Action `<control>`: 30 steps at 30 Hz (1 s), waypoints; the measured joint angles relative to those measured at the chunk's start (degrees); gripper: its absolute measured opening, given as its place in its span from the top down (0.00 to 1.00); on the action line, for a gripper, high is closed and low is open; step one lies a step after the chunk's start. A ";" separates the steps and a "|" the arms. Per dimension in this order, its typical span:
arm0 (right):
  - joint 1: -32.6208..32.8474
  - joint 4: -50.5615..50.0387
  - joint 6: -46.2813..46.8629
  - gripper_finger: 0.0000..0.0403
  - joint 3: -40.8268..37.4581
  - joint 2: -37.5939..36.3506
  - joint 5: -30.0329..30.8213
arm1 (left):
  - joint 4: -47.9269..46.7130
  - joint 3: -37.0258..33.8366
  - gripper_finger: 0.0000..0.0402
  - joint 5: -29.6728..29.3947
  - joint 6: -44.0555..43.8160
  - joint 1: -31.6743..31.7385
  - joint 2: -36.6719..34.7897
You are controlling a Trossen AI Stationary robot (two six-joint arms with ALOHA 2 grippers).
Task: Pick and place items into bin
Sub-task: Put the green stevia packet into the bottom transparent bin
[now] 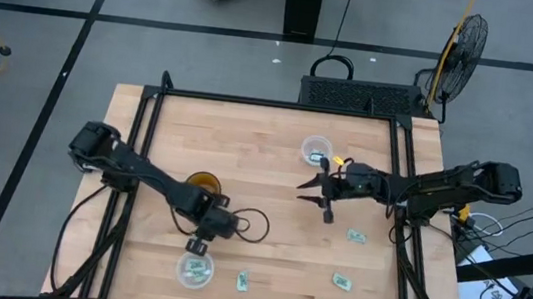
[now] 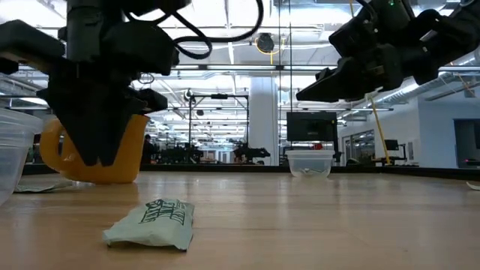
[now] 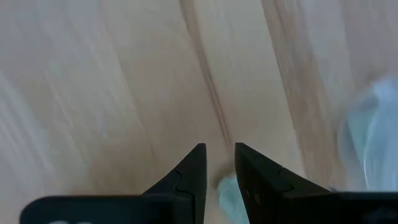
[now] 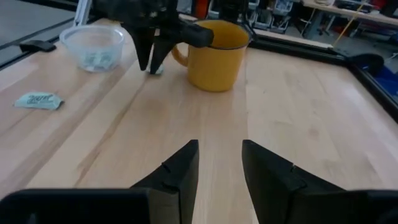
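Note:
My left gripper (image 1: 200, 246) points down just beside a clear cup (image 1: 195, 270) that holds several pale green-and-white packets, and it is part open above one packet (image 3: 226, 186). The amber-orange cup (image 1: 202, 184) stands just behind it. My right gripper (image 1: 307, 192) is open above the bare table right of centre and touches nothing; the right wrist view shows it (image 4: 219, 149) facing the amber cup (image 4: 214, 56). Loose packets lie flat on the table (image 1: 356, 236), (image 1: 341, 280), (image 1: 242, 281). A second clear cup (image 1: 317, 151) with a packet stands near the far edge. My left gripper holds its two fingers apart above a pale green packet (image 3: 226, 186), coming from above and pointing down. Only a small part of the packet shows between the fingers. In the right wrist view it shows beyond the fingertips (image 4: 157, 70), on the table.
The wooden table top (image 1: 279, 131) is bordered by black rails left, right and far. In the low view one packet (image 2: 154, 221) lies near the camera and another lies flat by the near clear cup (image 2: 11, 150). Bare wood lies between the two arms.

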 joint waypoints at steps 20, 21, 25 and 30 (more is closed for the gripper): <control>-0.76 -0.70 0.44 0.71 0.04 0.00 -0.04 | -17.80 8.74 0.78 -2.59 22.58 -4.36 8.86; -0.76 -0.65 0.45 0.71 0.04 0.00 -0.03 | -17.80 8.77 0.78 -3.15 22.89 -4.46 9.15; -0.76 -0.63 0.46 0.71 0.04 0.00 -0.05 | -18.52 8.72 0.78 -6.43 22.52 -4.42 9.84; -0.76 -0.65 0.48 0.71 0.04 0.00 -0.05 | -17.30 8.78 0.78 -6.27 22.54 -3.86 9.74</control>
